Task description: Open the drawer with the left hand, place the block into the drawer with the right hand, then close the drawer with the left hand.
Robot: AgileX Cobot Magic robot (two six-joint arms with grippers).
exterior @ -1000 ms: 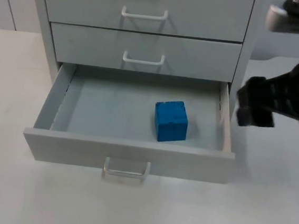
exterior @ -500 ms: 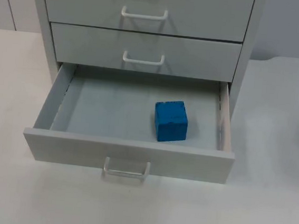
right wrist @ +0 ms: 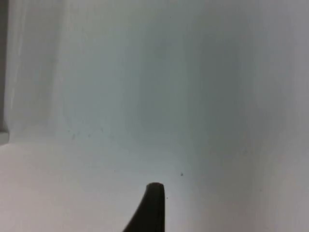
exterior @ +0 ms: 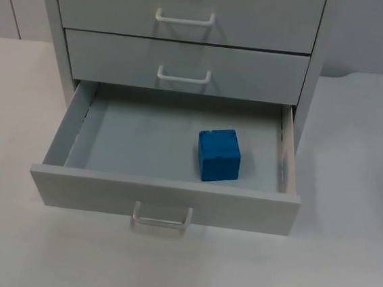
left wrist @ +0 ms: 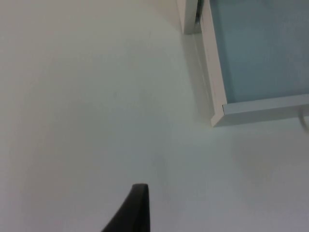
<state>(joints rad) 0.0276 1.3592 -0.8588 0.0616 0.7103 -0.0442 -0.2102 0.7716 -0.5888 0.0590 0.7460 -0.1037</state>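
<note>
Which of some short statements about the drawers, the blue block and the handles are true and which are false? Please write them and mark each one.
1. The bottom drawer is pulled open. True.
2. The blue block lies on the table in front of the cabinet. False: it sits inside the open bottom drawer, right of the middle.
3. The middle drawer is shut. True.
4. A gripper holds the bottom drawer's handle. False: nothing touches the handle.
5. The block leans against the drawer's left wall. False: it stands apart from the left wall, nearer the right wall and the front panel.
6. The left wrist view looks onto the white table beside a front corner of the open drawer. True.
</note>
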